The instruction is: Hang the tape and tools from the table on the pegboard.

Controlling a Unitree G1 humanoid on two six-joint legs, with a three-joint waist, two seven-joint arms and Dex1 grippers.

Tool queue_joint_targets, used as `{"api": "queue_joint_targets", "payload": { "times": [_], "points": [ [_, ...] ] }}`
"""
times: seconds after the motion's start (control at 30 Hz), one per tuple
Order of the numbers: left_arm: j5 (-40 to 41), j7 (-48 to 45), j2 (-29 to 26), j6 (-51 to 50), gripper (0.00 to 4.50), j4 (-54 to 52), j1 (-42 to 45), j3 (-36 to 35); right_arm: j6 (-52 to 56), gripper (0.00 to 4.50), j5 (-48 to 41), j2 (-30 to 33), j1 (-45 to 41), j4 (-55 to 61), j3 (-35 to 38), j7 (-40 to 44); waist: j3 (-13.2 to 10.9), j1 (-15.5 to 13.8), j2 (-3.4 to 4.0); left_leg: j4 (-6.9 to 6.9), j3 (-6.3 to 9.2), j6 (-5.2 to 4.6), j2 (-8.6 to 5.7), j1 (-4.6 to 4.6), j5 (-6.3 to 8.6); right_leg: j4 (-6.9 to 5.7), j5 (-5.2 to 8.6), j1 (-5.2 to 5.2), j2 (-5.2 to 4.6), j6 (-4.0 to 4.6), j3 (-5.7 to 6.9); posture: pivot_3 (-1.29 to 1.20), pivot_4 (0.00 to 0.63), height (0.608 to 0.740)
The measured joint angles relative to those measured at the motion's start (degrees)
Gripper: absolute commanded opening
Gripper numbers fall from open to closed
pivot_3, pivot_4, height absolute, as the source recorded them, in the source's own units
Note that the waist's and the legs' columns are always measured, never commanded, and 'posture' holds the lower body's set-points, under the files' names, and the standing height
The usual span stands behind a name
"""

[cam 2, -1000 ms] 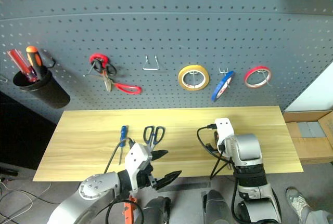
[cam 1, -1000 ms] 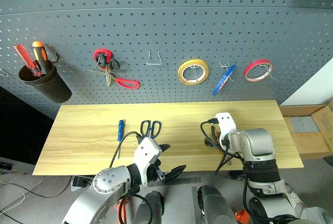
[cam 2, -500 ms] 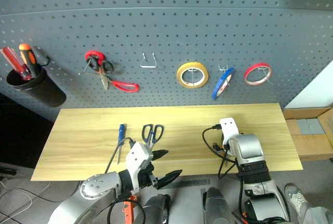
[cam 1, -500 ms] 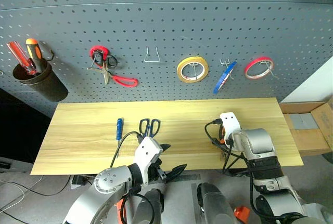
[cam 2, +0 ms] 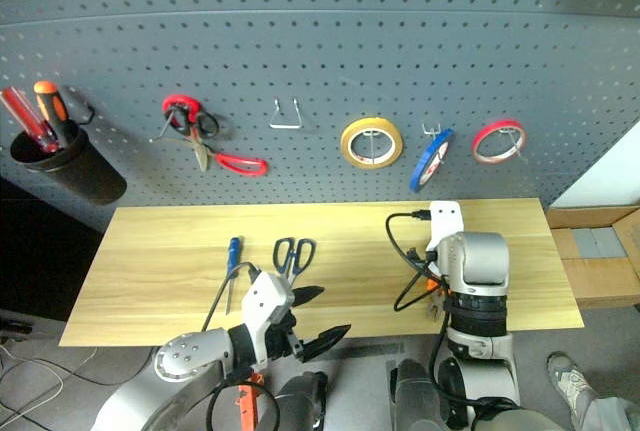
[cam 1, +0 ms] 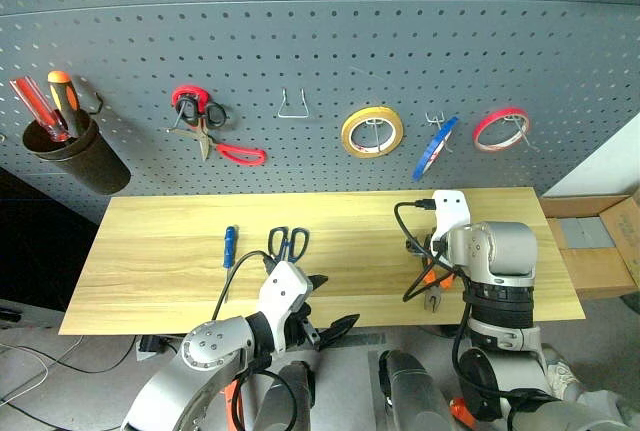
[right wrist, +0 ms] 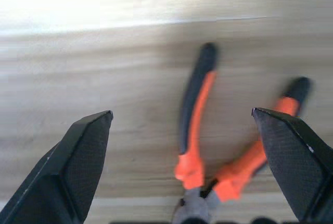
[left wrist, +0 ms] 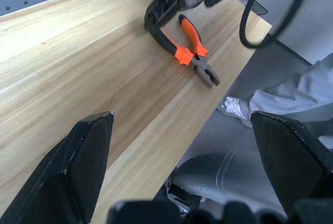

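Orange-and-black pliers (right wrist: 193, 130) lie flat near the front right edge of the wooden table (cam 1: 150, 266). My right gripper (right wrist: 181, 114) hovers open just above them, a finger on either side, touching nothing. The dark-handled scissors (cam 1: 288, 243) and the blue screwdriver (cam 1: 230, 247) lie left of the table's middle. My left gripper (cam 1: 330, 303) stands open and empty off the table's front edge, pointing right toward the pliers (left wrist: 190, 44). The blue tape (cam 1: 434, 148) hangs on a hook of the grey pegboard (cam 1: 320, 31).
On the pegboard hang red-handled scissors (cam 1: 210, 133), a bare wire hook (cam 1: 292, 109), a yellow tape roll (cam 1: 371, 132), a red tape roll (cam 1: 499, 129) and a black cup (cam 1: 72, 156) holding red and orange screwdrivers. A cardboard box (cam 1: 600, 246) sits beyond the table's right end.
My right gripper has risen from the table and rolled a little, still open; the pliers stay on the wood. The left arm has not moved.
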State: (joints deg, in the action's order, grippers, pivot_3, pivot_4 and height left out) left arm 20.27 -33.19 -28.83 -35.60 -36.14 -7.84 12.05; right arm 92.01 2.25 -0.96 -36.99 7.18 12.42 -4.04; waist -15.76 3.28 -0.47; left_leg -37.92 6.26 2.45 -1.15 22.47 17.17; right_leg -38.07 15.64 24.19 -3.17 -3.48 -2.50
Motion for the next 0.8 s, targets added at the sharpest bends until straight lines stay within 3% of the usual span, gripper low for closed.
{"api": "queue_joint_targets", "payload": {
  "times": [0.17,0.8],
  "points": [
    [0.0,-0.1,0.0,0.1,4.5,0.1,1.0,0.1,0.0,4.47,6.0,-6.3,-0.9,0.3,4.5,-6.0,0.0,0.1,0.01,0.0,-0.04,0.01,0.0,0.09,-0.01,0.01,0.0,0.11,-0.01,0.0,-0.02,0.0,0.296,0.74],
    [0.0,-1.2,-0.7,0.1,4.5,0.5,1.1,-0.1,0.0,4.47,16.9,-6.8,-1.1,1.2,13.5,-10.7,0.0,0.2,0.07,0.01,-0.06,0.01,-0.01,0.14,-0.01,-0.01,0.0,0.15,-0.01,0.0,0.0,0.0,0.301,0.74]
  ]
}}
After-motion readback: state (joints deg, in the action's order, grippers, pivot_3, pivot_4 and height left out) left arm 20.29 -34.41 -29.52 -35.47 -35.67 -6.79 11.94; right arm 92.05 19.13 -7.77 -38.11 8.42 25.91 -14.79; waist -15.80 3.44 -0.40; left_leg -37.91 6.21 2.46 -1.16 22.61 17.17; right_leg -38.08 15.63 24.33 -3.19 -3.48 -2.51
